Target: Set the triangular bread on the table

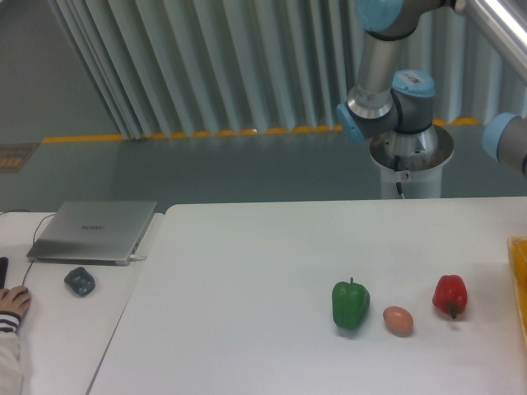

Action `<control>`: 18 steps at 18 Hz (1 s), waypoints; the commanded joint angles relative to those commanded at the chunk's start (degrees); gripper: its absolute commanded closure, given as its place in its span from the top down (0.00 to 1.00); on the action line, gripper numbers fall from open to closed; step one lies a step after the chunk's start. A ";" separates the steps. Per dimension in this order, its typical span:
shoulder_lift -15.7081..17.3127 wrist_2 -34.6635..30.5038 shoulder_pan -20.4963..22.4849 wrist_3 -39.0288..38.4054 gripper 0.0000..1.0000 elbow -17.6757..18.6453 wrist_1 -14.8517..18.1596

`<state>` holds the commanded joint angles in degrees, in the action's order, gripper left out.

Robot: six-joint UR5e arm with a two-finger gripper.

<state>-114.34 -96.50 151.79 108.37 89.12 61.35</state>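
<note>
The one fixed view looks down across the table (247,271), a broad white top that fills the lower part of the picture. On it three things lie in a loose row toward the right: a green pepper (351,304) standing upright, a small tan egg (398,320) just beside it on its right, and a red pepper (450,295) a little farther right and slightly higher in the picture. None of the three touch.

At the right edge a thin strip of a yellow tray (520,280) shows, cut off by the frame; what lies in it cannot be seen. The bread is not visible anywhere in this view, neither on the table nor elsewhere.

Behind the table stands the arm's base (409,156), a white pedestal with a grey ring, and from it the arm (385,82) rises with blue-capped joints. One link runs up out of the top of the frame, and a blue joint (509,140) shows at the right edge. The gripper is outside the picture, so I cannot tell how its jaws stand or whether it carries anything.

To the left a second white desk (49,329) adjoins the table. On it lies a shut grey laptop (95,230), with a small dark mouse (80,281) in front of it. A person's hand (12,303) rests at the left edge. The background is a wall of pale vertical slats (206,66) above a floor with a yellow line (165,134).
</note>
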 joint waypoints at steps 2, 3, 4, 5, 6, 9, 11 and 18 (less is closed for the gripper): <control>-0.26 0.00 0.18 -0.09 1.00 -0.09 0.00; -0.35 0.00 0.26 -0.17 1.00 -0.09 0.00; -0.44 0.00 0.26 -0.18 1.00 -0.09 0.00; -0.44 0.00 0.26 -0.26 1.00 -0.09 0.00; -0.53 0.09 0.26 -0.26 1.00 -0.09 0.00; -0.97 0.09 0.18 -0.35 1.00 -0.09 -0.17; -1.05 0.09 0.18 -0.35 0.92 -0.09 -0.26; -1.41 -0.09 0.18 -0.26 0.52 -0.09 -0.35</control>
<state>-115.75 -96.59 151.96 108.11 89.03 61.00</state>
